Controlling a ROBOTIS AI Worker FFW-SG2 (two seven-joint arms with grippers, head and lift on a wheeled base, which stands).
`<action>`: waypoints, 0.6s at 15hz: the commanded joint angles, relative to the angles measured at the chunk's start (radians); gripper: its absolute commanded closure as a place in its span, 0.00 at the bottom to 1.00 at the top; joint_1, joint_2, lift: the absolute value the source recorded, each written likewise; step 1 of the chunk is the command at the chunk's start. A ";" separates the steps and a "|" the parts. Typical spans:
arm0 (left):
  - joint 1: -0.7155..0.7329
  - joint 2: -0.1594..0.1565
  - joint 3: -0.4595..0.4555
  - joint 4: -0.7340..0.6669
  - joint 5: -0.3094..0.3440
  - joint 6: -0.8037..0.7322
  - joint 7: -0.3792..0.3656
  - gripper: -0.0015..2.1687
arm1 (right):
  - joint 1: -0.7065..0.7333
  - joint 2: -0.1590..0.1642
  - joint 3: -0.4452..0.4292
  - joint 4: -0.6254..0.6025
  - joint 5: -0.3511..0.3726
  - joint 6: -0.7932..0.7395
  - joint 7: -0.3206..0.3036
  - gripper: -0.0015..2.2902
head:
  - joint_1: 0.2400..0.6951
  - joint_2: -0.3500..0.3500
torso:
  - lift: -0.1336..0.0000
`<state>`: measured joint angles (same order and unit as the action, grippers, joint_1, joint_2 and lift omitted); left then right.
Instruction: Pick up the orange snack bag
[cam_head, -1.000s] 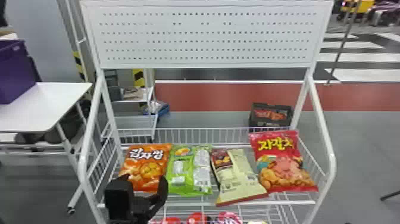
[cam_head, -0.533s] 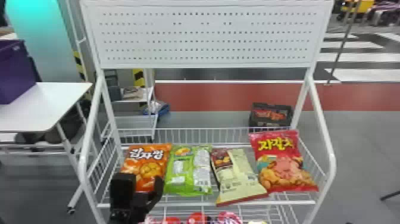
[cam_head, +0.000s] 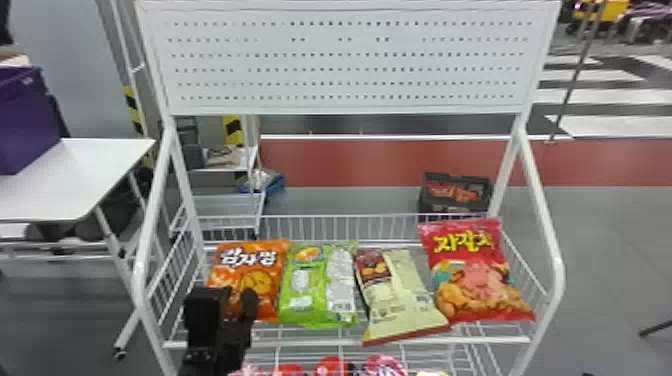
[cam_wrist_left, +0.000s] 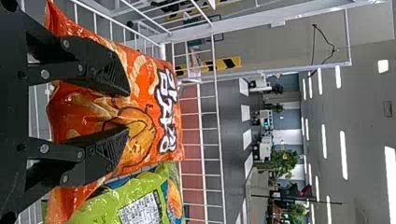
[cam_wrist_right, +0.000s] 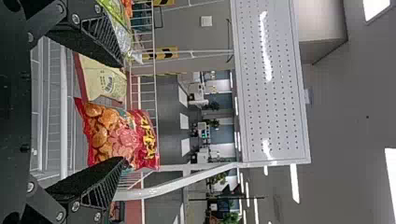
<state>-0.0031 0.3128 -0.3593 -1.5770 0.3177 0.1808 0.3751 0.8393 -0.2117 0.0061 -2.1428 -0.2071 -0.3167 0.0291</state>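
One orange snack bag (cam_head: 250, 255) lies on the wire shelf (cam_head: 310, 344); right of it follow one green bag (cam_head: 300, 310), one cream bag (cam_head: 400, 295) and one red bag (cam_head: 470, 280). At its lower part, the left hand (cam_head: 229, 292) is closing its two fingers. The right hand (cam_wrist_right: 124, 112) is open.

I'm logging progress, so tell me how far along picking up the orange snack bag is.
The approach looks done: the left gripper is at the orange snack bag, fingers closing over it. Nothing looks in hand: the bag lies on the white rack. Closing fully on it and lifting it look left to do.
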 joint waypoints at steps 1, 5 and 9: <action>0.000 0.000 0.000 0.000 -0.003 0.018 -0.005 0.55 | -0.003 0.000 0.000 0.003 0.000 0.000 0.000 0.09 | 0.57 0.50 | 1.00; 0.012 0.002 0.007 -0.009 0.001 0.036 0.001 0.56 | -0.006 0.000 0.000 0.004 0.000 0.000 0.000 0.09 | 0.57 0.50 | 1.00; 0.025 0.002 0.005 -0.026 0.001 0.033 0.010 0.56 | -0.008 0.000 0.000 0.006 0.000 0.000 0.000 0.09 | 0.57 0.50 | 1.00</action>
<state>0.0165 0.3145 -0.3531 -1.5987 0.3192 0.2145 0.3839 0.8327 -0.2117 0.0061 -2.1381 -0.2073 -0.3167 0.0291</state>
